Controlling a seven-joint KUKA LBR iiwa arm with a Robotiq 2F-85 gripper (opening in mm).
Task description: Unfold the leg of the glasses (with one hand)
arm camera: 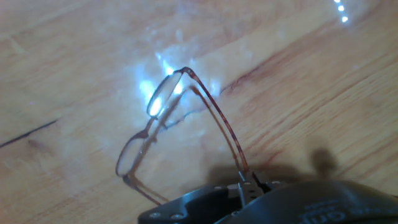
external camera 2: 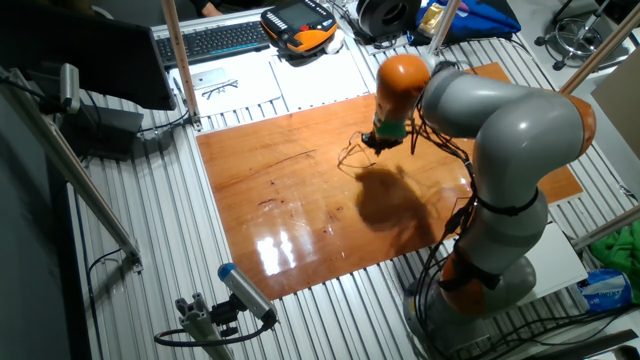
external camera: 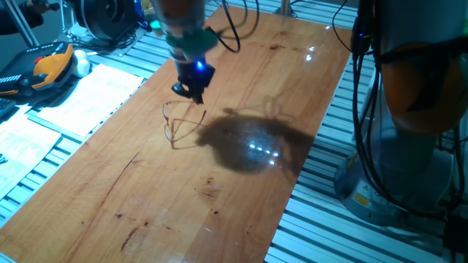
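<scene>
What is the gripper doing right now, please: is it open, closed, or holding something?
Gripper: closed on the tip of one leg of the glasses, which hang above the wooden table.

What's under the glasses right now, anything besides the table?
Only bare wooden table shows beneath the glasses, visible through the clear lenses. One leg's tip runs down between the gripper fingers, so that end is hidden.

text: none legible | labels: none legible | printed sheets: too blurred
</scene>
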